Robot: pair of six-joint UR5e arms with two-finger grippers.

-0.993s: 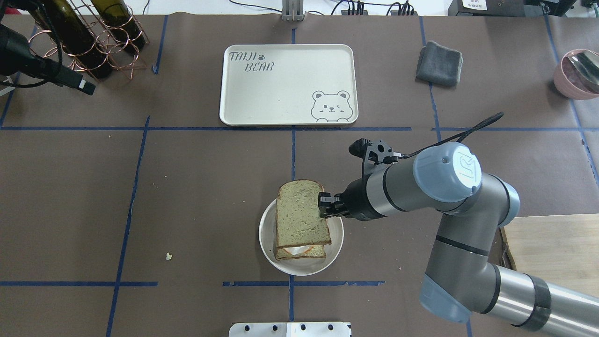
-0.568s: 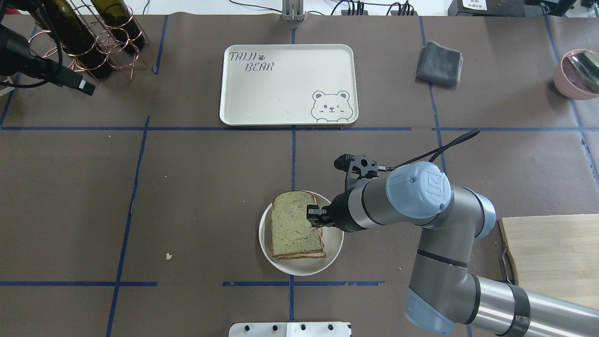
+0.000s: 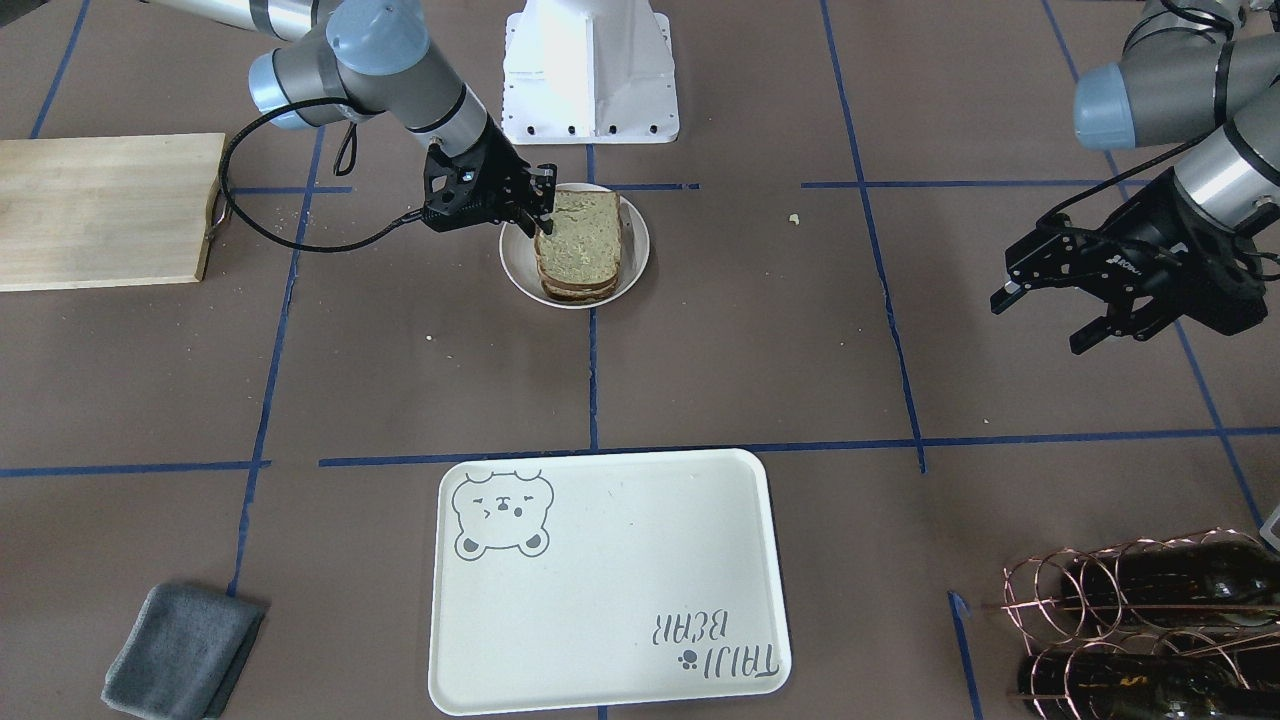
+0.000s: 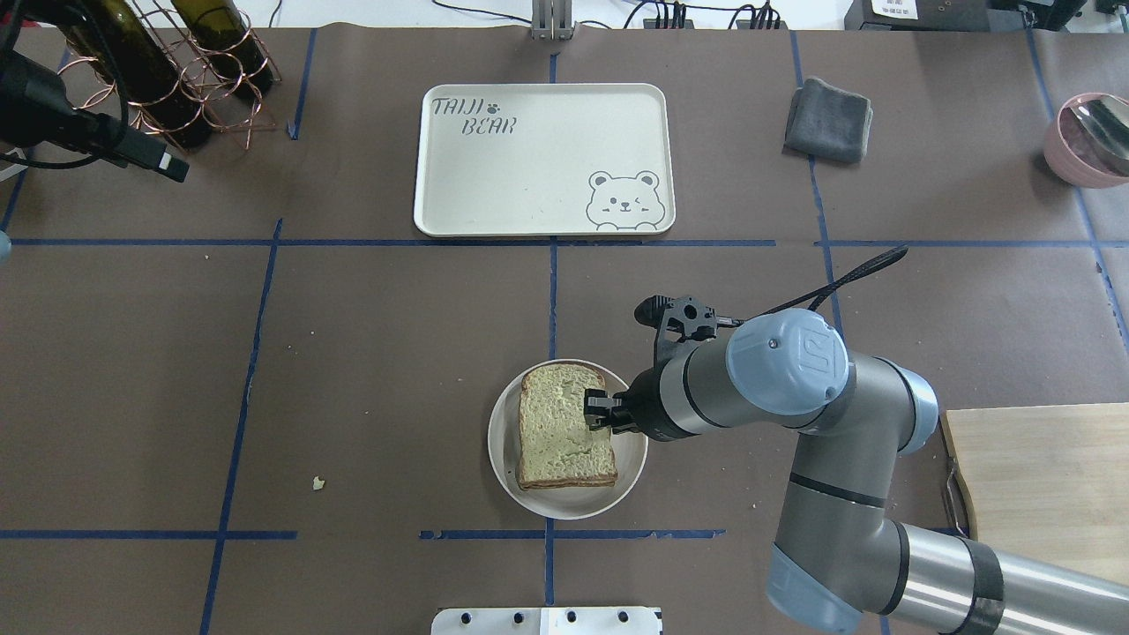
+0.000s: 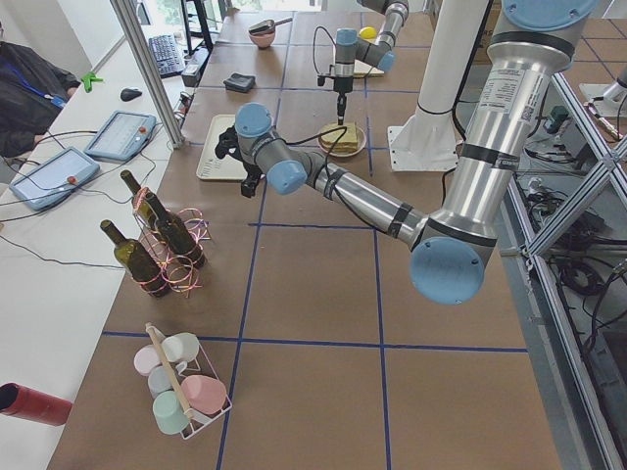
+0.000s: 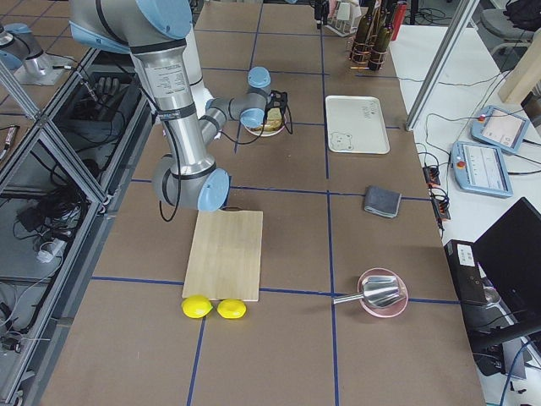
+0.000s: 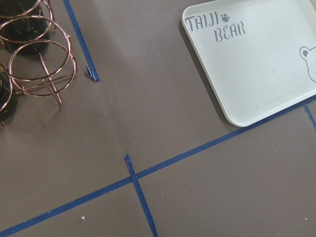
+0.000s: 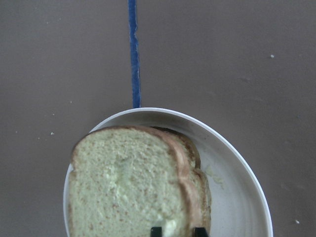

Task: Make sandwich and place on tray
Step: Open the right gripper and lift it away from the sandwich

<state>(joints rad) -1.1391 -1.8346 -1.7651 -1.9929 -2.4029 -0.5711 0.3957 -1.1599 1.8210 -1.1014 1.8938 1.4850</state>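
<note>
The sandwich (image 4: 560, 428) lies on the round white plate (image 4: 564, 507) in the near middle of the table: tan bread slices stacked, the egg hidden between them. My right gripper (image 4: 596, 411) is low at the sandwich's right edge and opening to let go of the top bread slice. The right wrist view shows the top slice (image 8: 128, 192) on the plate (image 8: 237, 173) with the crust between my fingertips (image 8: 157, 231). The cream tray (image 4: 538, 159) with bear face and lettering lies bare at the far middle. My left gripper (image 3: 1040, 322) hovers open and empty at the far left, beside the tray (image 7: 261, 64).
A copper rack with wine bottles (image 4: 168, 62) stands at the far left. A grey cloth (image 4: 827, 119) lies right of the tray, and a pink bowl (image 4: 1085, 141) at the far right. A wooden cutting board (image 4: 1041, 476) is at the near right. A crumb (image 4: 318, 482) lies left of the plate.
My right gripper has come down and toward the near side with the top slice, which now lies flat on the stack and covers the egg. The left arm has barely moved.
</note>
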